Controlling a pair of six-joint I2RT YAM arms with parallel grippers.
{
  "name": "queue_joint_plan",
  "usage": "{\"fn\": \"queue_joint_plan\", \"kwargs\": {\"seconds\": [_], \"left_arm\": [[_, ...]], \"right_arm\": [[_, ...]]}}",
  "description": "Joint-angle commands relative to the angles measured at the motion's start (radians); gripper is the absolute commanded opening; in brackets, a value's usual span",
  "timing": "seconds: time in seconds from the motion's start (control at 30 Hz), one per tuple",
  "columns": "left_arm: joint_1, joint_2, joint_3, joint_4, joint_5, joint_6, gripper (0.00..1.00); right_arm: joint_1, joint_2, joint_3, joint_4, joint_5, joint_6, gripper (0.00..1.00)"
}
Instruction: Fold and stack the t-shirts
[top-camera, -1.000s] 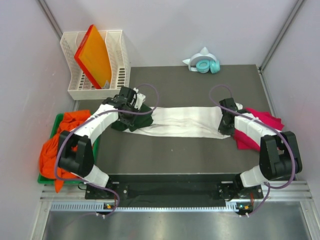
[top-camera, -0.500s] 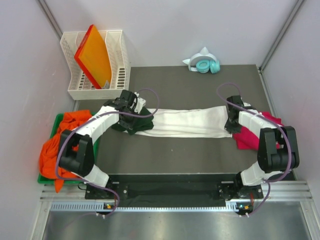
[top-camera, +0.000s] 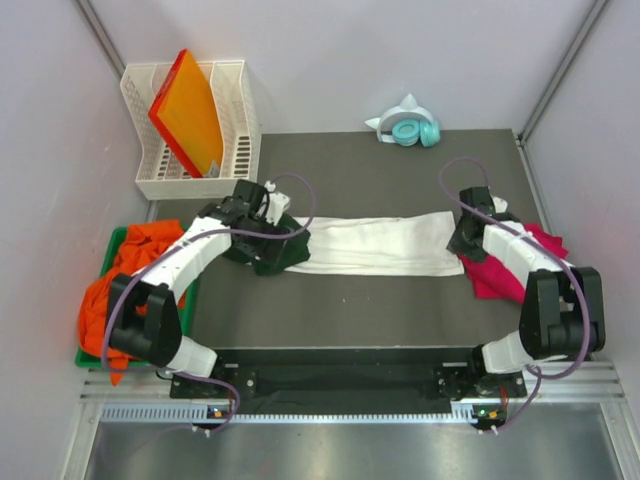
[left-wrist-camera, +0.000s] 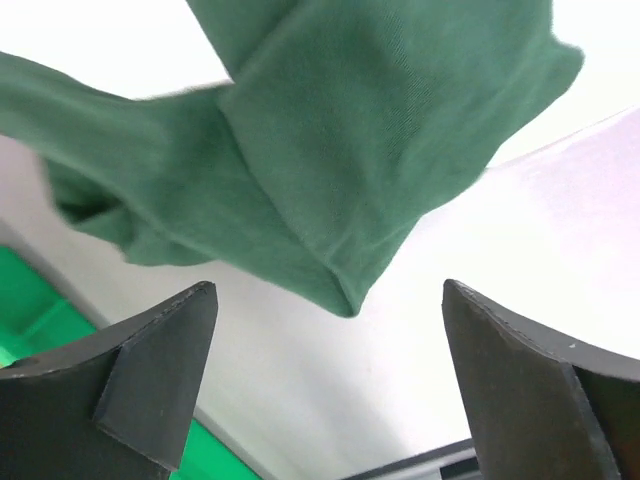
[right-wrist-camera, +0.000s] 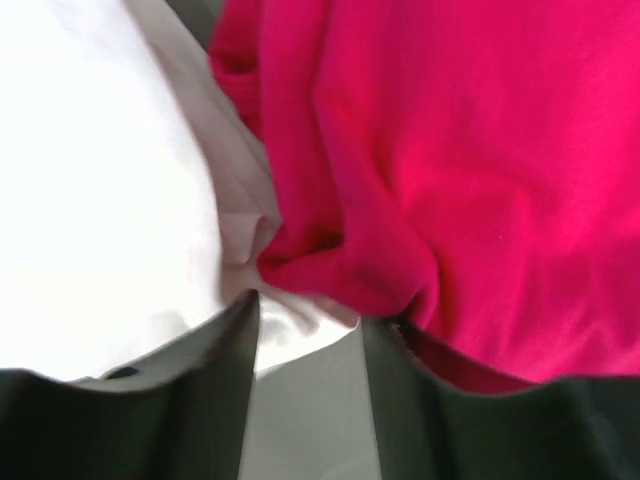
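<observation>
A white t-shirt (top-camera: 380, 245) lies folded into a long strip across the middle of the dark table. Its left end meets a crumpled dark green shirt (top-camera: 272, 250). Its right end touches a pink shirt (top-camera: 515, 262). My left gripper (top-camera: 268, 228) hovers over the green shirt (left-wrist-camera: 330, 150) and is wide open (left-wrist-camera: 330, 380), with a corner of the shirt and bare table between the fingers. My right gripper (top-camera: 458, 238) is at the white shirt's right end. Its fingers stand slightly apart (right-wrist-camera: 305, 390), and the white hem (right-wrist-camera: 290, 325) and pink cloth (right-wrist-camera: 450, 170) lie just past their tips.
A green bin (top-camera: 112, 250) heaped with orange shirts (top-camera: 110, 290) stands off the table's left edge. A white rack (top-camera: 190, 130) holding an orange folder stands at the far left. Teal headphones (top-camera: 405, 130) lie at the far edge.
My right gripper has shifted a little toward the far side. The white shirt's near edge has hardly moved, and the strip is about as wide as before.
</observation>
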Motion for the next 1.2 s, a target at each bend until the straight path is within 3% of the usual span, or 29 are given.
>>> {"fn": "queue_joint_plan", "kwargs": {"seconds": [0.0,0.1,0.27,0.43,0.63,0.93,1.17], "left_arm": [[0.004,-0.115,0.080,0.072,0.043,-0.040,0.99],[0.004,-0.084,0.178,0.067,0.044,-0.060,0.99],[0.000,0.044,0.258,0.156,0.109,-0.076,0.97],[-0.013,0.211,0.338,0.211,0.074,-0.091,0.90],[-0.071,0.288,0.338,0.254,0.049,-0.076,0.84],[-0.175,0.256,0.295,0.264,-0.018,-0.053,0.86],[-0.250,0.278,0.254,0.302,-0.189,-0.044,0.83]], "right_arm": [[-0.022,-0.131,0.104,0.064,0.004,-0.022,0.53],[-0.022,-0.157,0.150,0.088,-0.068,-0.052,0.56],[0.021,-0.133,0.159,0.183,-0.245,-0.073,0.46],[0.111,-0.050,0.204,0.143,-0.185,-0.079,0.42],[0.162,-0.037,0.185,0.133,-0.156,-0.077,0.40],[0.165,-0.051,0.147,0.137,-0.141,-0.077,0.39],[0.168,-0.050,0.121,0.148,-0.147,-0.069,0.38]]}}
